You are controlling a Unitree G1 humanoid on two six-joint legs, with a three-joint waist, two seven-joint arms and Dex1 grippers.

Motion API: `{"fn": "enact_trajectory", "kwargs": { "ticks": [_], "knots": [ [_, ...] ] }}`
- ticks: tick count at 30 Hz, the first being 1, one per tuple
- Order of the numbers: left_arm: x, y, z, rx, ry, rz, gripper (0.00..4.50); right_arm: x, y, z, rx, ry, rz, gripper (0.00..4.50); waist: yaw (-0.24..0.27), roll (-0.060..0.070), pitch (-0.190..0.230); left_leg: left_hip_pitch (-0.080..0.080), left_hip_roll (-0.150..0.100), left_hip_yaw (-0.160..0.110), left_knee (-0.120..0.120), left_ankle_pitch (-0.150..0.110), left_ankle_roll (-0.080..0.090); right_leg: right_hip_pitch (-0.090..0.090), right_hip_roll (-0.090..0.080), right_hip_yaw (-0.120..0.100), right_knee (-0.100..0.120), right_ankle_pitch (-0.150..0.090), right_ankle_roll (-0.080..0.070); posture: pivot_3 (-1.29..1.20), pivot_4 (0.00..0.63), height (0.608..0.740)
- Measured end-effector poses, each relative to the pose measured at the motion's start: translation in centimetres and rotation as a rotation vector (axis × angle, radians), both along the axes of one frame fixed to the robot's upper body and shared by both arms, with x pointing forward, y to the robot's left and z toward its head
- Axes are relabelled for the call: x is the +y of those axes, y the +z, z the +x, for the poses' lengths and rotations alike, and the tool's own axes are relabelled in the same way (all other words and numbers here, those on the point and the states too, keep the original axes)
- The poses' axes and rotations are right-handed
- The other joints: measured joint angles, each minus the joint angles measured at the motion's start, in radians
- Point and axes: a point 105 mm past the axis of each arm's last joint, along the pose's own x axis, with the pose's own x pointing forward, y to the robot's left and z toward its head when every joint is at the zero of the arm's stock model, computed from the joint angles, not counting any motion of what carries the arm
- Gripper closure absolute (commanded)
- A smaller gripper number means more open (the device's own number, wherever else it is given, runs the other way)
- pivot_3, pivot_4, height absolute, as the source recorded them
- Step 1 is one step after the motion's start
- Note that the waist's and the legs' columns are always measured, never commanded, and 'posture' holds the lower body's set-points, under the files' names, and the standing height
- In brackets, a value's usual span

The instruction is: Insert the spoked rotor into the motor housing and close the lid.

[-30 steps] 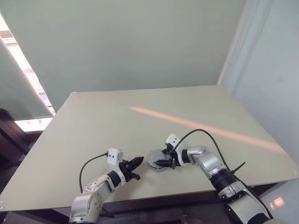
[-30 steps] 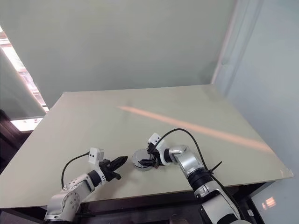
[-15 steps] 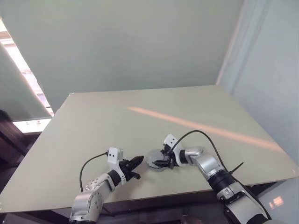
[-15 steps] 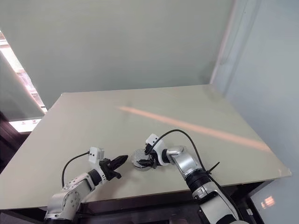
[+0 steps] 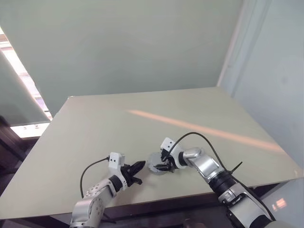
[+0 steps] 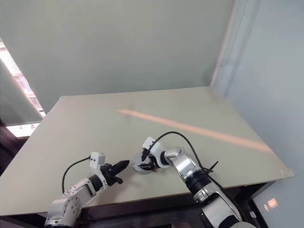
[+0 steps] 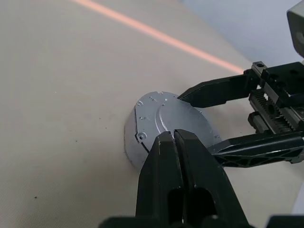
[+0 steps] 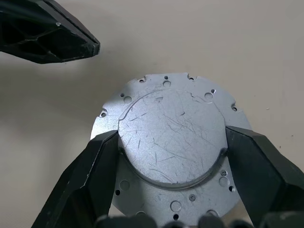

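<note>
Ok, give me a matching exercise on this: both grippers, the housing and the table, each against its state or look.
Column one:
1. left gripper
2. right gripper
3. housing
4. table

Column two:
A. fingers spread, one on each side of the housing's raised round face
B. beige, crossed by a pale orange streak
C. fingers shut, tip close beside the housing
D. silvery, scratched, small holes round its rim

Pairs: 1-C, 2-A, 3-D, 4-B

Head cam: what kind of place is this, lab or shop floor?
Probably a lab or test room, not a shop floor: one plain beige table against a bare pale-green wall, a window strip on the robot's left, a single metal motor housing.
</note>
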Motion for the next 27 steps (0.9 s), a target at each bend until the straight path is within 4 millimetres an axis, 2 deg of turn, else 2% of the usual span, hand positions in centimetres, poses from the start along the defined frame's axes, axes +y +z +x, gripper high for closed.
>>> {"fn": "enact_trajectory", "kwargs": {
  "ticks": [20, 27],
  "knots": [
    [0.62, 0.43, 0.69, -0.028, 0.039, 0.011, 4.50, 0.78, -0.03, 0.01, 0.024, -0.050, -0.039, 1.26, -0.005, 0.000, -0.002, 0.005, 0.001, 0.000, -0.001, 0.000, 0.000, 0.002, 0.000, 0.000, 0.000, 0.000, 0.000, 0.00, 0.000, 0.740],
    [0.63, 0.46, 0.78, -0.031, 0.043, 0.011, 4.50, 0.89, -0.06, -0.21, 0.010, -0.019, -0.066, 1.26, -0.005, 0.001, -0.002, 0.006, 0.001, 0.000, -0.003, 0.000, -0.001, 0.002, 0.000, -0.001, 0.000, 0.000, 0.000, 0.00, 0.000, 0.740]
  ]
}}
